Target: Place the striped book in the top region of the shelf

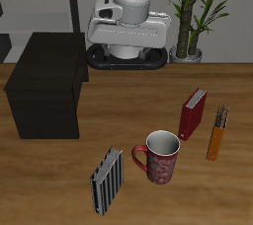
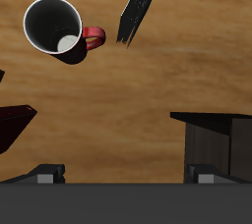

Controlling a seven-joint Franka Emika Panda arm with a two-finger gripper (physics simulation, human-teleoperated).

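Note:
The striped book stands upright near the table's front edge, beside a mug; the wrist view shows the striped book edge-on. The shelf is a dark boxy cabinet farther back on the wooden table, and a corner of the shelf appears in the wrist view. My gripper hangs high above the table near the robot's base, open, with its fingertips wide apart and nothing between them. It is far from the book but close to the shelf.
A red patterned mug stands beside the striped book. A red book and a slim orange book stand farther to the side. A potted plant is at the back.

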